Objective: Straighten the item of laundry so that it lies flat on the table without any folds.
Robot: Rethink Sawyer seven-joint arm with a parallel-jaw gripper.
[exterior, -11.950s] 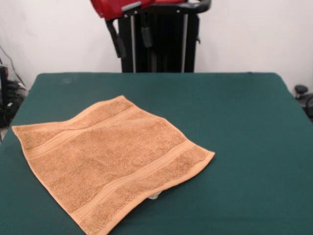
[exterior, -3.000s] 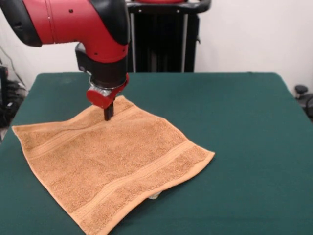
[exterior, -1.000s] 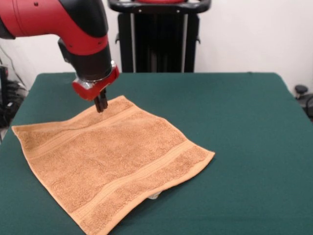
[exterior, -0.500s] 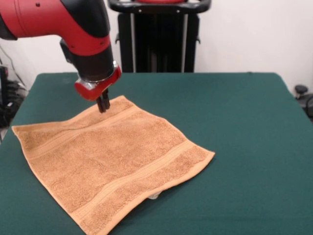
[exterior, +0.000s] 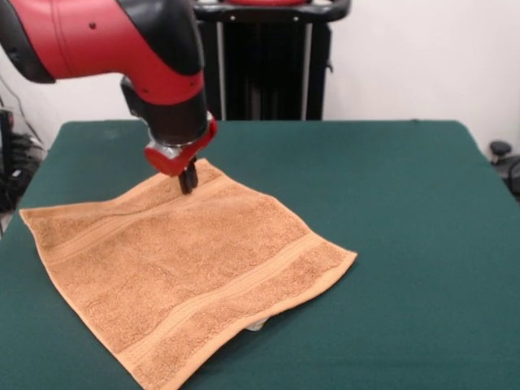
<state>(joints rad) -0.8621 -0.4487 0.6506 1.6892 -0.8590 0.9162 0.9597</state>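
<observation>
The orange-tan terry towel lies spread on the dark green table, left of centre, turned like a diamond, with two woven bands across it. A small white tag peeps out under its near edge. My gripper comes down from the red and black arm over the towel's far corner, its dark tips close together and just above or touching the cloth. It holds nothing that I can see.
The robot's black pedestal stands behind the table's far edge. Cables and dark gear sit off the table's left side, and a dark object off its right side.
My gripper has come well down over the towel's far corner. The towel lies as before.
</observation>
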